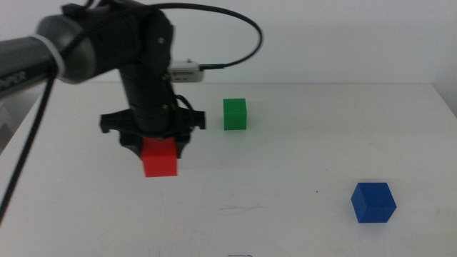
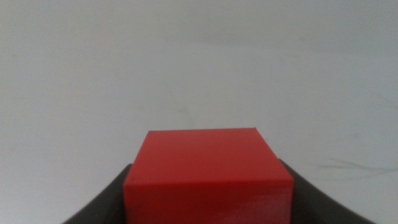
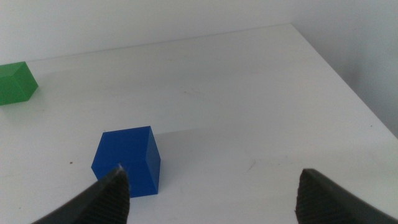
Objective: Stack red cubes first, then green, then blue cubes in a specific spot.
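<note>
- Over on the left side of the white tabletop (image 1: 300, 221), my left gripper (image 1: 158, 153) points straight down from its dark arm, which comes in from the left.
- Its jaws are closed around the red cube (image 1: 159, 158). In my left wrist view the red cube (image 2: 208, 177) sits snug between the two dark jaws, one on each side.
- The red cube hangs well above the tabletop.
- A black cable (image 1: 228, 36) loops up from that arm and curves over to the right.
- Next comes the green cube (image 1: 234, 113). It stands on the tabletop near the red cube, a bit to the right and farther back. They do not touch.
- Far to the right and closer to the front sits the blue cube (image 1: 373, 202), well apart from the other two.
- My right gripper (image 3: 208, 196) shows only in its own wrist view. Its jaws are spread wide with nothing between them.
- The blue cube (image 3: 127, 160) sits close to one of those jaws, and the green cube (image 3: 15, 82) shows farther off.
</note>
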Controlling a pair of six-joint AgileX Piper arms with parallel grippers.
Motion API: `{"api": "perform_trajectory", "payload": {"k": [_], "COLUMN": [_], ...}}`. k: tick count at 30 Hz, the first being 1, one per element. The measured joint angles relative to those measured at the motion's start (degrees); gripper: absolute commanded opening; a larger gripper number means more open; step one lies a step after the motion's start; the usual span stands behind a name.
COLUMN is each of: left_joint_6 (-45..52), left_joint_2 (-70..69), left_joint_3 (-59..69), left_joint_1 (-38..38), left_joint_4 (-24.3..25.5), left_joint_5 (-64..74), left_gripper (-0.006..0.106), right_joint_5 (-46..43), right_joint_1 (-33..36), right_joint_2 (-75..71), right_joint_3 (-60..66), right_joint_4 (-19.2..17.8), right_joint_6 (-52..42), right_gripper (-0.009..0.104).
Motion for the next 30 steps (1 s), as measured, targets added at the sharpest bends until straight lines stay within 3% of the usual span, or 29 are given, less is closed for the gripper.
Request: {"api": "perform_trajectory", "payload": {"k": [17,30], "left_joint_6": [-4.99,-5.26], "left_joint_2": [8.59,17.64], "left_joint_3": [-7.54,-13.40], "left_joint_1": [-11.91,-13.48], "left_joint_4": [-0.51,-2.52], "left_joint_5": [-3.75,-5.40], "left_gripper": [-0.001,-0.001], "right_joint_5": [0.00,0.00], "right_joint_1": [0.00,0.00], "right_joint_2": [0.00,0.00], "right_joint_3": [0.00,0.00], "right_joint_4": [0.00,0.00], "right_joint_6": [0.00,0.00], "right_gripper": [0.071,0.071]}}
